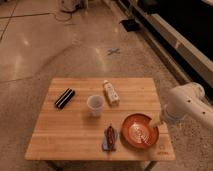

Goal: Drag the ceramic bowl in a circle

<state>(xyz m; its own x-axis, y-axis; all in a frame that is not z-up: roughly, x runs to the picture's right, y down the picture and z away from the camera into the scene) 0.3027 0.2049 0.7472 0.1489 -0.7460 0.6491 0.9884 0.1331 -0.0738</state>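
Observation:
The ceramic bowl (139, 131) is wide, shallow and orange-red with pale streaks inside. It sits on the wooden table (75, 131) near the front right corner. My gripper (154, 121) comes in from the right on a white arm (186, 104) and sits at the bowl's right rim, low over the table.
A translucent whitish plastic cup (95, 105) stands mid-table. A small white bottle (110, 92) lies behind it. A black flat object (64, 98) lies at the back left. A red and blue packet (110, 137) lies just left of the bowl. The table's right edge is close to the bowl.

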